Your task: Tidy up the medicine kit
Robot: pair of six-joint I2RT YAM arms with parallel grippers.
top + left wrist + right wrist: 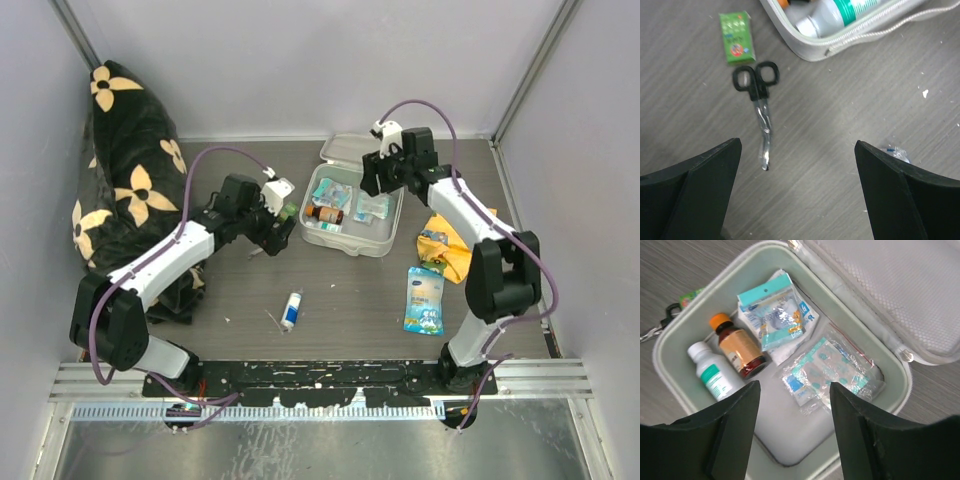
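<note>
The grey wood-grain table (350, 300) carries a heap of black cloth with pale flowers (120, 180) at its far left. The medicine kit (385, 243) lies open at the far centre, its lid tipped back on the far side.

The right gripper (794, 387) hangs over the open kit with its fingers spread and nothing between them. The left gripper (797, 150) is just left of the kit, above bare table, with its jaws wide apart and empty.

An orange-yellow cloth (450, 245) lies crumpled to the right of the kit. A blue-yellow packet (424, 300) lies flat just nearer than the cloth.

Inside the kit, a clear packet of plasters (827, 370) lies at the right and a blue-printed sachet bundle (772, 315) toward the far side. At the left a brown bottle with an orange cap (740, 347) lies beside a white bottle with a green label (712, 372).

Black-handled scissors (760, 100) lie on the table outside the kit's left wall, with a small green box (736, 37) just beside their handles. A small white-and-blue tube (291, 310) lies near the centre, well apart from the kit.
</note>
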